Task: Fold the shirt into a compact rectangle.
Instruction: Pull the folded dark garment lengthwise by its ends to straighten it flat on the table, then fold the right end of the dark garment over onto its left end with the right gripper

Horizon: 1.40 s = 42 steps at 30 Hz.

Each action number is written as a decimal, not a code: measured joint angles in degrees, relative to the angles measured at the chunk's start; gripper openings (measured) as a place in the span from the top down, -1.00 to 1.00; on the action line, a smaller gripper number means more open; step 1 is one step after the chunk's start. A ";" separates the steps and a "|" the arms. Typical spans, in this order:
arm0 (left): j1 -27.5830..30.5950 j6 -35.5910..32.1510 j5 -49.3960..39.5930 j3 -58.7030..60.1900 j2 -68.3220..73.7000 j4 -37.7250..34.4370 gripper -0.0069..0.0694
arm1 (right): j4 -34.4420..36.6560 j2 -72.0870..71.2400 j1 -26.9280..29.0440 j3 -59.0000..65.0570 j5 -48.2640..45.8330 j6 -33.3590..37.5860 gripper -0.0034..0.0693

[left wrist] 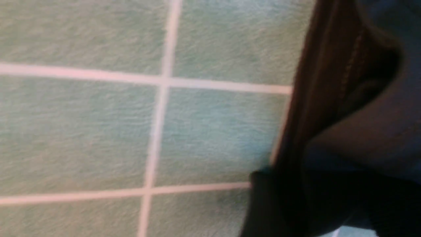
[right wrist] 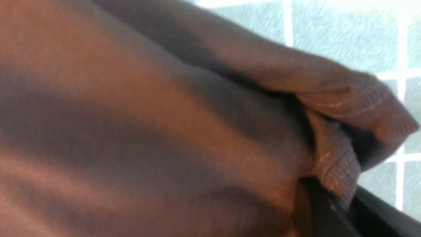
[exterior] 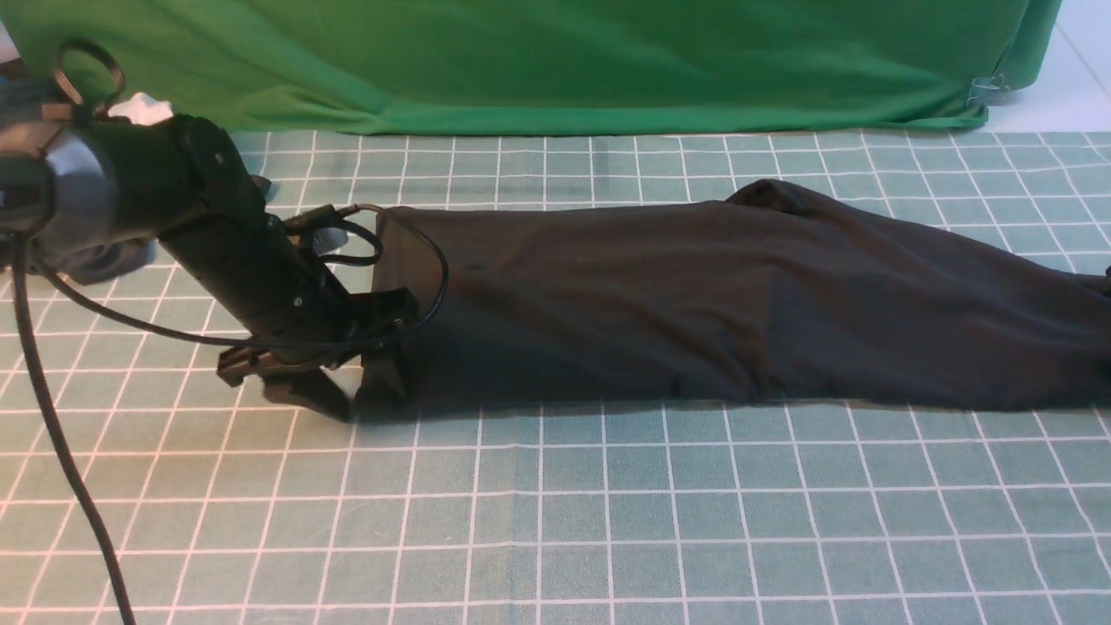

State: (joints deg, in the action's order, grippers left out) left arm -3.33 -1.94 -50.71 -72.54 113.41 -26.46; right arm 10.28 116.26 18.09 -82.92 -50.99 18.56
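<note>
The shirt [exterior: 694, 304] lies on the checked tabletop [exterior: 555, 521] as one long, dark band. It runs from the left gripper [exterior: 364, 378] across to the right edge of the front view, and no chest print or neck label shows. The band is wrinkled and humps up towards its far right part. The left gripper sits low at the band's left end. The left wrist view shows the stitched hem [left wrist: 329, 82] standing beside one dark finger, but these fingers are still open and have not yet clamped the hem. The right gripper [right wrist: 329, 210] is outside the front view. Its fingers are closed, and its wrist view shows a ribbed cuff or collar edge [right wrist: 361, 112] bunched against them, so they appear to pinch the shirt at that end. Judged step: the lengthwise folds are done and both ends are being secured for the crosswise fold. The next move calls for a confirmed hold on the left hem. One end must then be lifted and carried over the other with the edges aligned, keeping the layers from sliding apart.
</note>
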 joint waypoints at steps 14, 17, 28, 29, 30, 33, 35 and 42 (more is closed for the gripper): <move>-2.85 -2.71 -8.84 3.10 -7.55 -1.67 0.78 | -11.10 -12.97 0.92 5.52 -8.79 -8.27 0.79; -9.26 -1.85 -10.20 9.22 -9.83 -2.03 0.78 | -13.12 -18.02 3.77 13.14 -6.00 -9.37 0.79; -23.82 4.68 -10.62 15.98 -12.08 6.28 0.43 | -17.78 -25.88 8.42 19.02 -3.29 -9.53 0.79; -23.81 4.80 -11.18 15.56 -12.10 6.98 0.35 | -18.52 -25.88 8.42 19.02 -3.41 -9.70 0.79; -23.68 5.04 -11.67 14.98 -12.10 7.73 0.26 | -19.33 -25.88 8.42 19.02 -3.48 -10.04 0.79; -23.51 6.48 -14.06 12.58 -12.10 11.04 0.00 | -23.71 -25.88 8.42 19.02 -3.46 -13.23 0.79; -23.51 7.17 -15.26 10.68 -12.10 12.69 -0.17 | -25.92 -25.88 8.49 19.02 -3.07 -14.52 0.79; -23.51 5.67 -18.53 -0.77 -12.10 14.98 -0.56 | -27.82 -25.88 8.60 18.63 -2.37 -16.04 0.79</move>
State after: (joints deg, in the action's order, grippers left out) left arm -26.84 3.73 -69.23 -73.31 101.31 -11.48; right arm -17.55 90.38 26.69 -64.29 -53.36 2.52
